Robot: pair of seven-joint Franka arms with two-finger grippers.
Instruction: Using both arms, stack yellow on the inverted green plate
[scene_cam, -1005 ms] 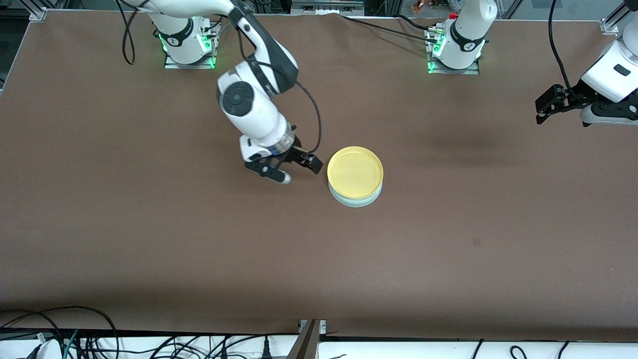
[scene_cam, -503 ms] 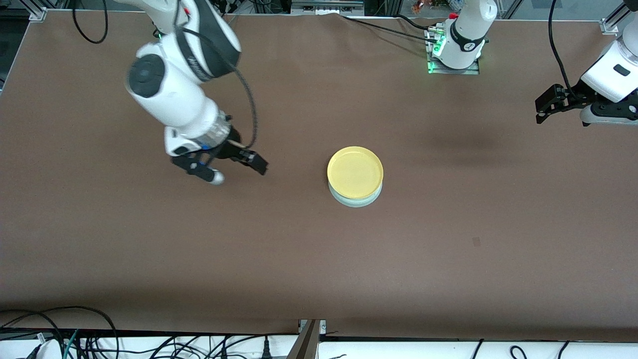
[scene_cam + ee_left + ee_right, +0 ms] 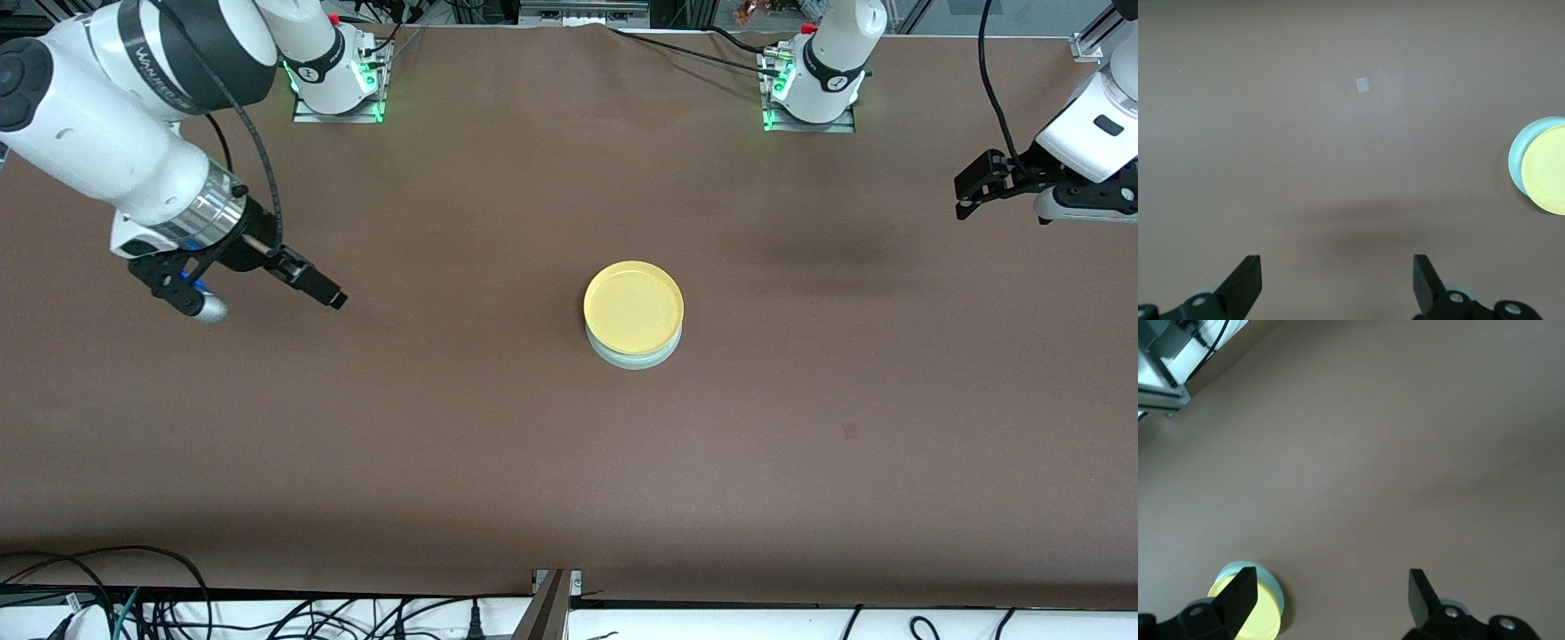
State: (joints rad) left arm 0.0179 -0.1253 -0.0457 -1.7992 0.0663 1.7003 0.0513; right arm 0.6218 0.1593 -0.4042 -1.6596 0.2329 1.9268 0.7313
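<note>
The yellow plate (image 3: 633, 307) rests rim up on the green plate (image 3: 635, 361) in the middle of the table; only a pale crescent of the green one shows below it. My right gripper (image 3: 269, 302) hangs open and empty over bare table toward the right arm's end, well away from the stack. Its wrist view shows the yellow plate (image 3: 1264, 617) and green plate (image 3: 1271, 584) past one fingertip of the right gripper (image 3: 1331, 580). My left gripper (image 3: 964, 197) waits open and empty at the left arm's end. The left gripper (image 3: 1336, 263) looks down on table, with the yellow plate (image 3: 1548, 170) and green plate (image 3: 1515, 160) at the frame's edge.
A small pale square mark (image 3: 849, 431) lies on the brown table cover, nearer the front camera than the stack. Cables (image 3: 133, 604) run along the table's front edge. Both arm bases (image 3: 338, 80) stand at the back edge.
My right arm has swung away from beside the plates toward its own end of the table, its gripper staying open. The plates and the left arm have not moved.
</note>
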